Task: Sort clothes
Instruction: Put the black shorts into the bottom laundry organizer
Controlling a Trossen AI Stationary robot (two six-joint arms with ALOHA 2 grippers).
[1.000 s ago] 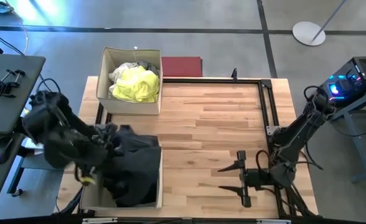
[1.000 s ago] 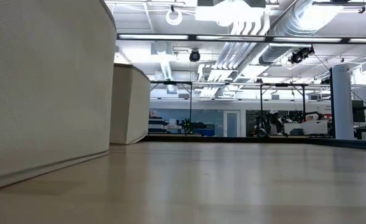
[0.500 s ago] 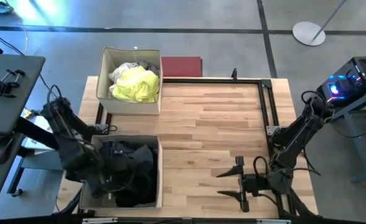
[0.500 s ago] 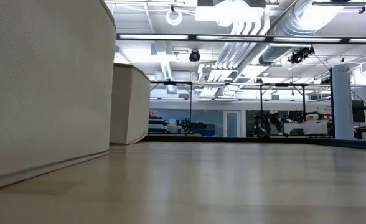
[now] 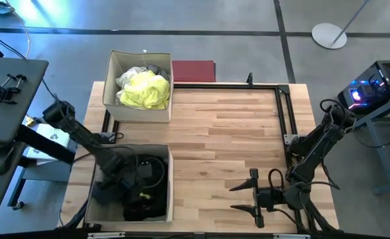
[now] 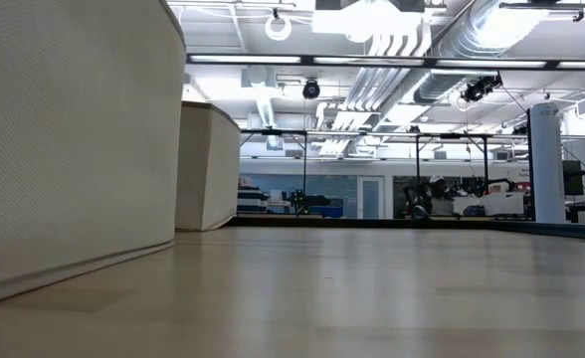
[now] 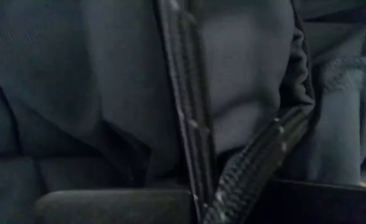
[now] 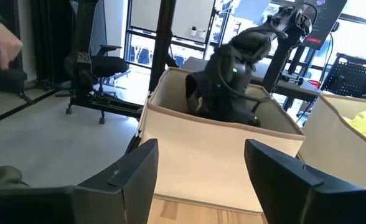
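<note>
My left gripper [image 5: 125, 178] points down inside the near beige box [image 5: 170, 189], buried among dark clothes [image 5: 147, 192] and shut on a dark garment [image 7: 77, 81] that fills the left wrist view. The far beige box [image 5: 139, 114] holds a neon yellow garment [image 5: 145, 89] lying on a white one [image 5: 130, 74] and a grey one [image 5: 156, 69]. My right gripper [image 5: 238, 197] stands open and level over the table near its front right, pointing at the near box [image 8: 201, 155], with nothing between its fingers. My left gripper comes at the dark garment from above, fingers pointing down into the box. The cloth bunches right against the fingers [image 7: 108, 208] and hides the place of contact; which part, and how many layers, I cannot tell. The garment rests in the box on the other dark clothes.
A flat dark red rectangle [image 5: 194, 70] lies beyond the table's far edge beside the far box. A black metal frame [image 5: 284, 119] runs along the far and right sides of the wooden table [image 5: 228, 139]. In the low view both box walls [image 6: 64, 139] stand at the left.
My left gripper has gone down into the near box, tipping and rolling until it points downward. The dark garment, which hung spread over the box's rim, has sunk with it and now lies bunched inside the box.
</note>
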